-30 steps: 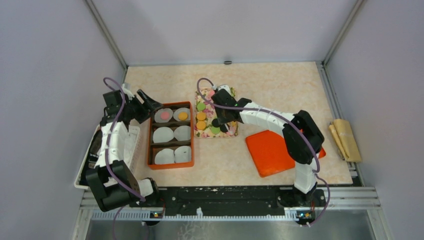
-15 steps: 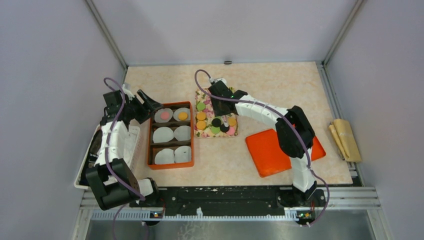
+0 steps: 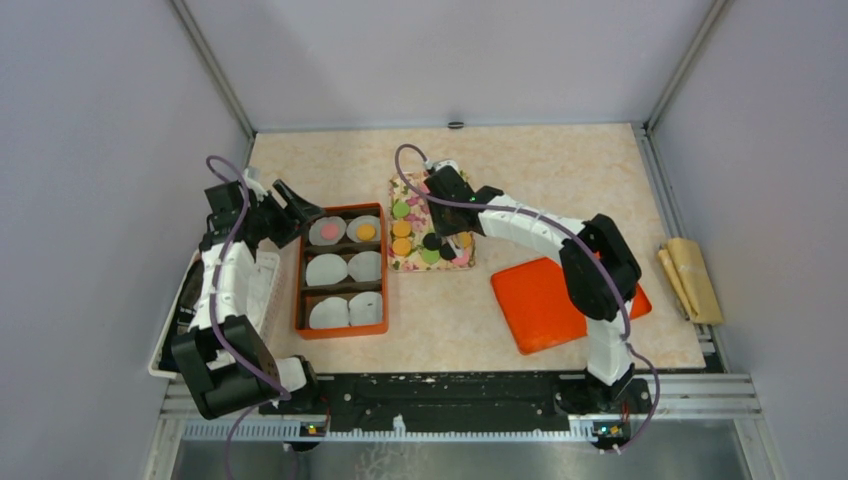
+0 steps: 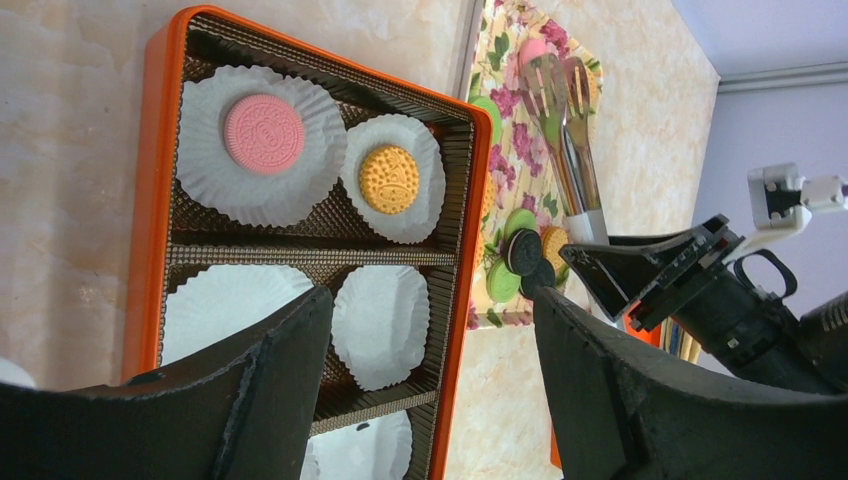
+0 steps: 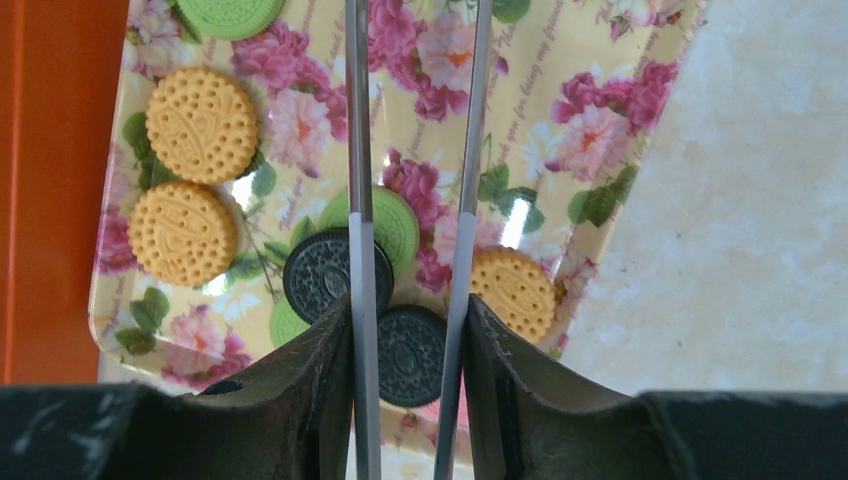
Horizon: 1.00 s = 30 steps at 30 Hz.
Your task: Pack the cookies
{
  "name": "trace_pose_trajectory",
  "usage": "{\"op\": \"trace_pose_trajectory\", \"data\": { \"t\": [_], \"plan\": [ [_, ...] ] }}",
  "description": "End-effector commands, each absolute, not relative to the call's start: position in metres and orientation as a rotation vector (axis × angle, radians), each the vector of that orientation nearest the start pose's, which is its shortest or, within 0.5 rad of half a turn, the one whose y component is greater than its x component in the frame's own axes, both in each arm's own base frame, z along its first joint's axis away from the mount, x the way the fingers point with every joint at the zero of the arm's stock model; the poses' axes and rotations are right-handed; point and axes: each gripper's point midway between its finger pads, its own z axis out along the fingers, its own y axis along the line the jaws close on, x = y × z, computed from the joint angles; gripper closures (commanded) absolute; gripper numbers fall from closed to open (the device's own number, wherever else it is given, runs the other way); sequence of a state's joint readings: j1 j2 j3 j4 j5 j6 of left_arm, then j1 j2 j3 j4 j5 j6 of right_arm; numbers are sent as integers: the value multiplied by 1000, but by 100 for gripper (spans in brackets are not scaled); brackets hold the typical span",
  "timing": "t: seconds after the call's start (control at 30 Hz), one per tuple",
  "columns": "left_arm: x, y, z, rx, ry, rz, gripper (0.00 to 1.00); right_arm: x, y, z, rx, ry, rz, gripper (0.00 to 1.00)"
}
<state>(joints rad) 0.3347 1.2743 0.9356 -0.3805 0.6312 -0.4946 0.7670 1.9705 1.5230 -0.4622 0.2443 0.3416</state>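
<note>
The cookies lie on a floral tray (image 3: 418,264) (image 5: 620,60): orange (image 5: 201,124), green (image 5: 385,222) and black (image 5: 410,355) discs. A pink cookie (image 4: 264,133) and an orange cookie (image 4: 389,179) sit in white liners in the far row of the orange box (image 3: 302,290); the other liners are empty. My right gripper (image 3: 448,238) (image 5: 408,305) is shut on metal tongs (image 5: 358,150), above the near end of the tray over the black cookies. The tong tips (image 4: 560,80) reach over the far end and look empty. My left gripper (image 3: 300,212) (image 4: 430,300) is open and empty over the box's far left corner.
The box's orange lid (image 3: 560,300) lies right of the tray. A white bin (image 3: 262,290) stands along the left edge beside the box. Brown paper items (image 3: 690,275) lie at the far right edge. Walls enclose the table on three sides.
</note>
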Motion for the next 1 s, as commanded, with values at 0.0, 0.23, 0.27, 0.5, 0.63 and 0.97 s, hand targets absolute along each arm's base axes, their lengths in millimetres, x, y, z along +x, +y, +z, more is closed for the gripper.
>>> {"op": "trace_pose_trajectory", "data": {
  "t": [0.0, 0.23, 0.27, 0.5, 0.63, 0.97],
  "plan": [
    [352, -1, 196, -551, 2126, -787, 21, 376, 334, 177, -418, 2173, 269, 88],
    [349, 0, 201, -547, 2121, -774, 21, 351, 340, 196, -482, 2136, 305, 91],
    [349, 0, 202, -546, 2120, -769, 21, 345, 342, 198, -500, 2130, 311, 91],
    [350, 6, 215, -542, 2098, -741, 21, 313, 348, 214, -571, 2096, 379, 93],
    [359, 25, 235, -555, 2044, -657, 20, 275, 372, 231, -708, 2052, 440, 92],
    [369, 51, 253, -687, 1973, -655, 19, 186, 443, 214, -983, 2051, 677, 91]
  ]
}}
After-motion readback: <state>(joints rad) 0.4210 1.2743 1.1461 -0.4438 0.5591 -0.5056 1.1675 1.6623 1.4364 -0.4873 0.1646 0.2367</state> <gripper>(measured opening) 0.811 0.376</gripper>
